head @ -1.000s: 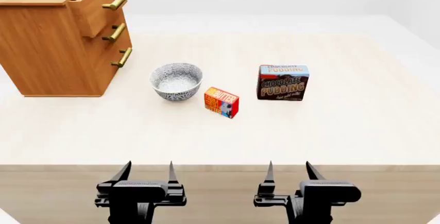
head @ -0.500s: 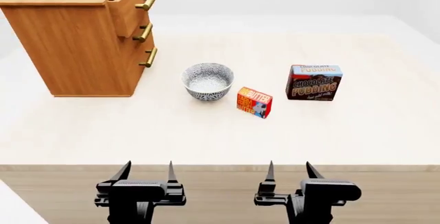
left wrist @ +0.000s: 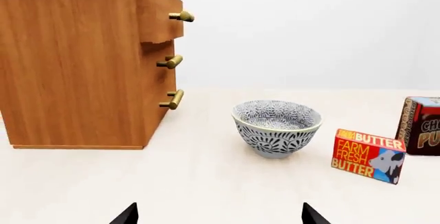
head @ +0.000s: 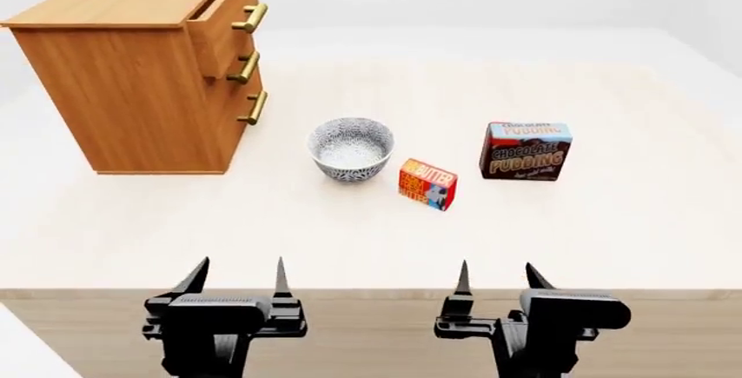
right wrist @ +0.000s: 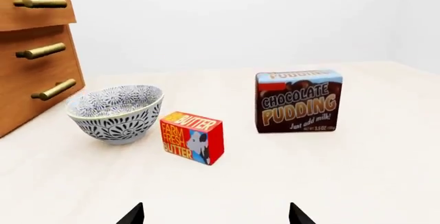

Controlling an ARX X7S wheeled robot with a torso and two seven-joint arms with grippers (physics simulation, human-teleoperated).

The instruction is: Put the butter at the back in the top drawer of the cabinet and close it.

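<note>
The butter [head: 427, 183] [left wrist: 368, 155] [right wrist: 191, 137], a small red and orange box, stands on the table right of the bowl. At the back left is the light brown cabinet [head: 128, 65] [left wrist: 75, 64]. Its top drawer [head: 226, 23] [left wrist: 159, 13] [right wrist: 34, 5] sticks out a little, partly open. My left gripper [head: 238, 275] [left wrist: 218, 214] and right gripper [head: 499, 278] [right wrist: 216, 214] hover near the table's front edge, well short of the butter. Both are open with nothing between their fingers.
A patterned grey bowl [head: 350, 148] [left wrist: 277, 126] [right wrist: 117, 112] sits between the cabinet and the butter. A dark chocolate pudding box [head: 527, 150] [right wrist: 299, 100] [left wrist: 421, 126] stands to the right. The table's front edge [head: 371, 291] runs just under the grippers.
The head view has shifted, so the cabinet, bowl and boxes sit slightly lower in the picture than a second ago. The grippers have risen slightly and spread apart a little.
</note>
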